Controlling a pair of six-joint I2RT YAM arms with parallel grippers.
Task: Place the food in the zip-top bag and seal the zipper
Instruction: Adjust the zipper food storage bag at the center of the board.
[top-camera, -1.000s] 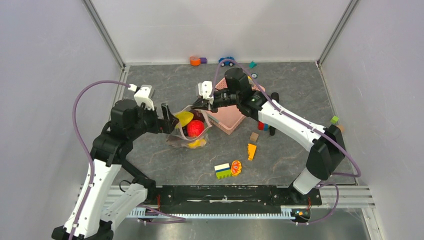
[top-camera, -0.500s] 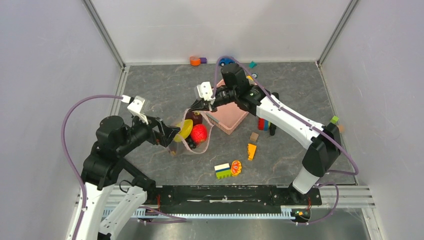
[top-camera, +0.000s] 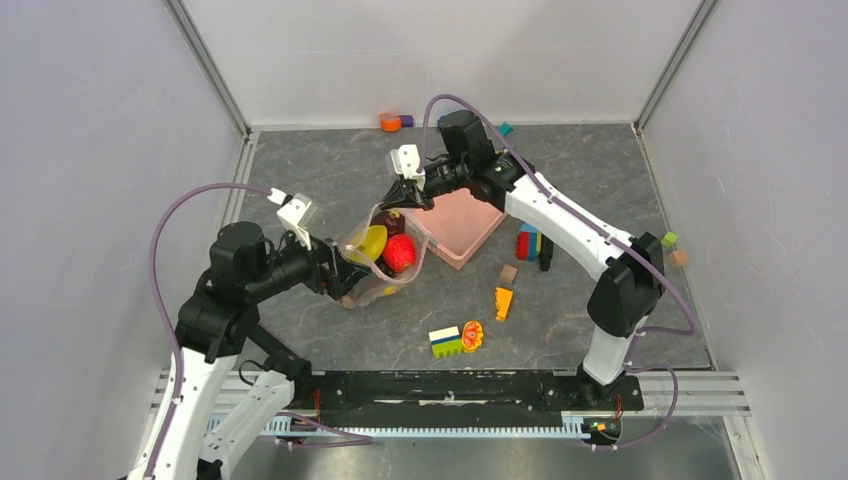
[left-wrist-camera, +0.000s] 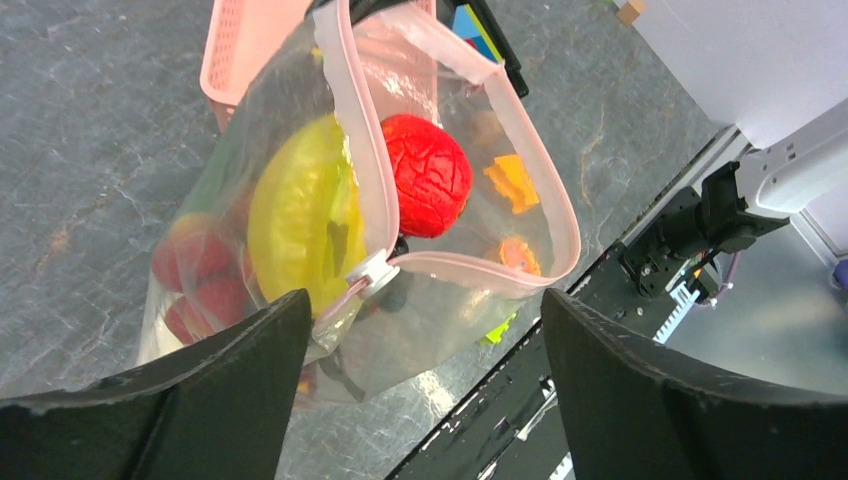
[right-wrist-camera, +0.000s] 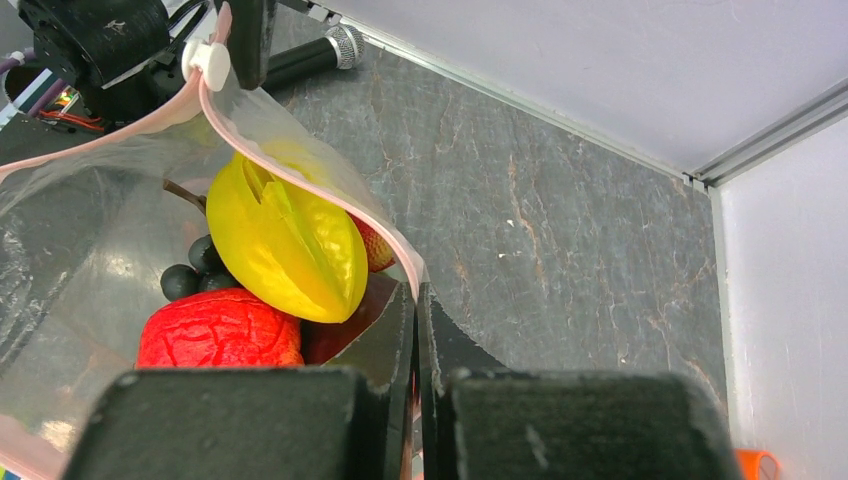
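The zip-top bag (left-wrist-camera: 440, 320), holding a yellow fruit (left-wrist-camera: 300, 215) and a red ball-like fruit (left-wrist-camera: 428, 175), is held up beside the pink basket (top-camera: 465, 225) by the right gripper (right-wrist-camera: 415, 300), pinched tight on the zipper (left-wrist-camera: 360, 150), while the left gripper (left-wrist-camera: 422, 300) is spread wide before its near corner.

Right wrist view: red fruit (right-wrist-camera: 220, 330) half lost behind the right gripper (right-wrist-camera: 416, 295) (its fingers (right-wrist-camera: 250, 420) run off the bottom edge), dark berries (right-wrist-camera: 195, 275) tucked partly under the yellow fruit (right-wrist-camera: 285, 245). Left wrist view: strawberries (left-wrist-camera: 195, 275) just a red smear through the plastic of the bag (left-wrist-camera: 450, 310), pink basket (left-wrist-camera: 235, 50) cut off up top.
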